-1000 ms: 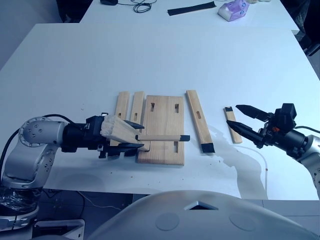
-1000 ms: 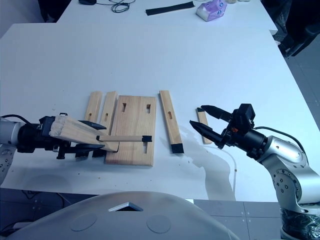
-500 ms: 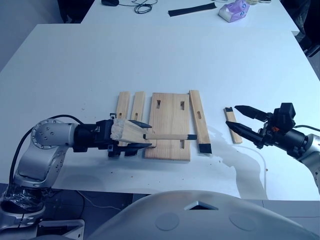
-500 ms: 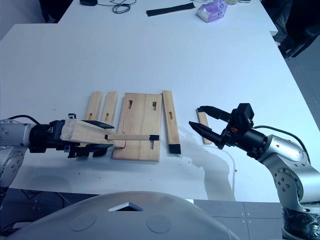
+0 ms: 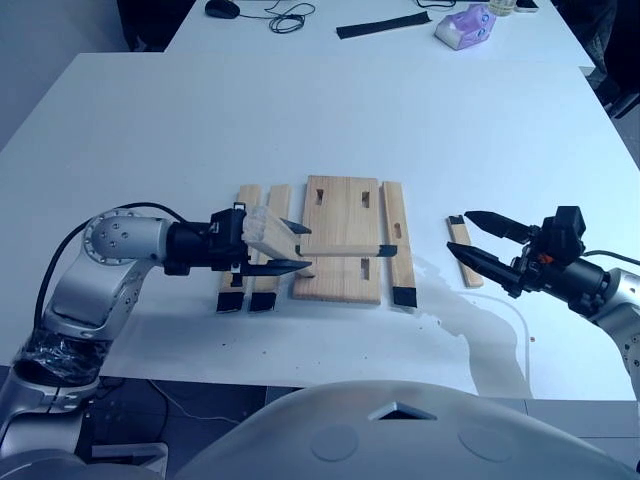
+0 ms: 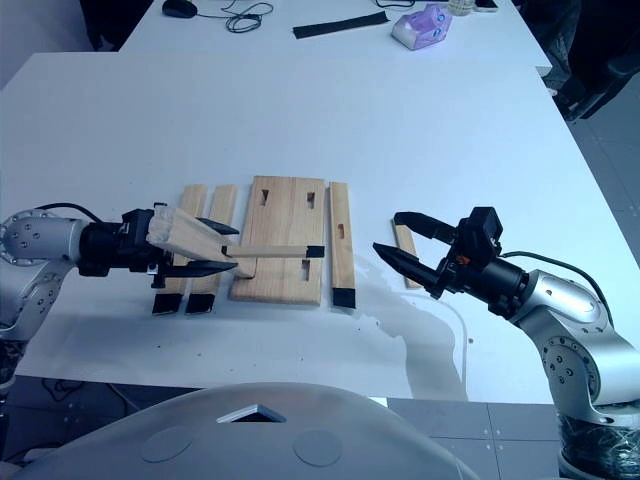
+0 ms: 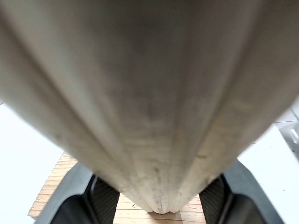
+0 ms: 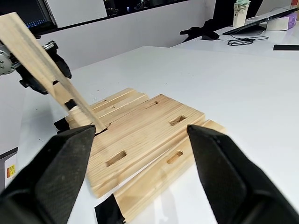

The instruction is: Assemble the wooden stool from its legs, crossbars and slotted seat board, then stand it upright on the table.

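Open table (image 5: pixel 320 110) behind seat board (image 5: pixel 340 220), legs (image 5: pixel 393 210) just beside both edges, held piece (image 5: pixel 340 250) overhanging it

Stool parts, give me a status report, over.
Left end effector shut on leg with crossbar, held over the slotted seat board. Right end effector open near the short crossbar. Three legs flat beside the board.
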`<control>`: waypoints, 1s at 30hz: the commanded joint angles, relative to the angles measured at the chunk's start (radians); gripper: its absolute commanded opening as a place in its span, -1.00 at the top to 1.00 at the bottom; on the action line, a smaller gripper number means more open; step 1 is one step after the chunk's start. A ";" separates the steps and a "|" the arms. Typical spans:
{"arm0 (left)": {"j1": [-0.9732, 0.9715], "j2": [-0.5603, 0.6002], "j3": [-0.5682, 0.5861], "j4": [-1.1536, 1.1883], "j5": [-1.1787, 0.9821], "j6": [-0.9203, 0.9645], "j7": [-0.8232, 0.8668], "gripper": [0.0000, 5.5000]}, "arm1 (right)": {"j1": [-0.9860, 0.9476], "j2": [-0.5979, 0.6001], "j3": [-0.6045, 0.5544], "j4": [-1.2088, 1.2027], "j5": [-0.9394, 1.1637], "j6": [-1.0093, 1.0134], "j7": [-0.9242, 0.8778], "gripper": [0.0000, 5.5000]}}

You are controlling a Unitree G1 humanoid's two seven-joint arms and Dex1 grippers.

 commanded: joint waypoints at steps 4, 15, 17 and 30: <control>-0.010 0.029 -0.096 0.109 0.161 0.127 0.066 0.24 | -0.019 -0.007 0.005 0.001 0.010 0.011 -0.007 -0.31; -0.045 -0.046 -0.110 0.167 0.227 0.110 0.118 -0.21 | -0.029 0.001 0.028 0.009 -0.002 0.005 -0.012 -0.31; -0.039 -0.050 -0.097 0.166 0.221 0.111 0.107 -0.22 | -0.031 0.000 0.028 0.010 -0.001 0.005 -0.010 -0.31; 0.185 0.081 0.219 -0.011 0.059 0.277 0.076 -0.22 | 0.046 0.011 -0.016 -0.022 -0.002 -0.013 -0.019 -0.31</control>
